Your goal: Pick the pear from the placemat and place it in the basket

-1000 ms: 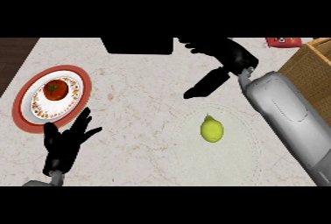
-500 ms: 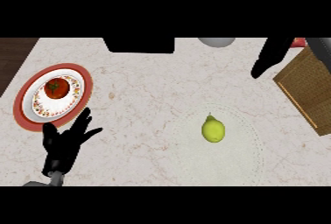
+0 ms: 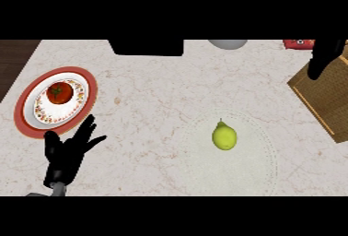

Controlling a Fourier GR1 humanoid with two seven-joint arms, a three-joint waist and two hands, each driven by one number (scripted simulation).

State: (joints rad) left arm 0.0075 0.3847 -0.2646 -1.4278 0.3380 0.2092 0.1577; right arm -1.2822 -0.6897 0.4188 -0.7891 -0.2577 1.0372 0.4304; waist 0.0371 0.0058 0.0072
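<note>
The pear (image 3: 224, 137) lies on the pale round placemat (image 3: 262, 173) right of the frame's centre, untouched and with nothing around it. Its long axis runs almost straight up and down the frame: the thin stem end points toward the top, tipped a shade to the left, and the fat end toward the bottom. The right hand (image 3: 322, 59) shows only as a dark shape at the upper right edge, over the far side of the wicker basket (image 3: 325, 99); whether its fingers are spread or curled I cannot tell from this view. From that hand the pear lies down and to the left, well apart, so the reach would run diagonally toward the frame's middle. The left hand (image 3: 66, 152) rests at the lower left with fingers straight and spread, holding nothing, just below the red-rimmed plate (image 3: 27, 120) that carries a tomato (image 3: 60, 92). From it the pear lies to the right and slightly up, also well apart. The two hands look about equally far from the fruit, but the right one sits on the basket's side, so it seems the likelier to make the pick. A grasp across the pear's narrow width, coming from the right, would probably suit its upright lie on the desk (image 3: 156, 83).
</note>
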